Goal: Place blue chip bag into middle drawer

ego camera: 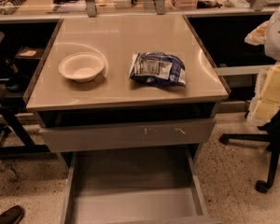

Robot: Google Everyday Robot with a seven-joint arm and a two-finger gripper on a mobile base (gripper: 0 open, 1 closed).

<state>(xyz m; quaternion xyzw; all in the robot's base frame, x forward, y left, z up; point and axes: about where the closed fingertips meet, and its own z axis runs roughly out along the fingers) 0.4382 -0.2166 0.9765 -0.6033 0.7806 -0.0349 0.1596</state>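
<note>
The blue chip bag [157,68] lies flat on the tan cabinet top [126,36], right of centre, with its white label panel facing up. The middle drawer [130,204] is pulled out wide open below, showing a plain grey floor with nothing in it. Above it sits a grey drawer front [126,134] with pale yellowish scuff marks, pulled out only a little. My gripper is in view at the right edge.
A white round bowl [82,66] sits on the cabinet top, left of the bag. An office chair base [263,164] stands at the right on the speckled floor. A dark shoe [7,215] is at the bottom left. Cluttered desks line the back.
</note>
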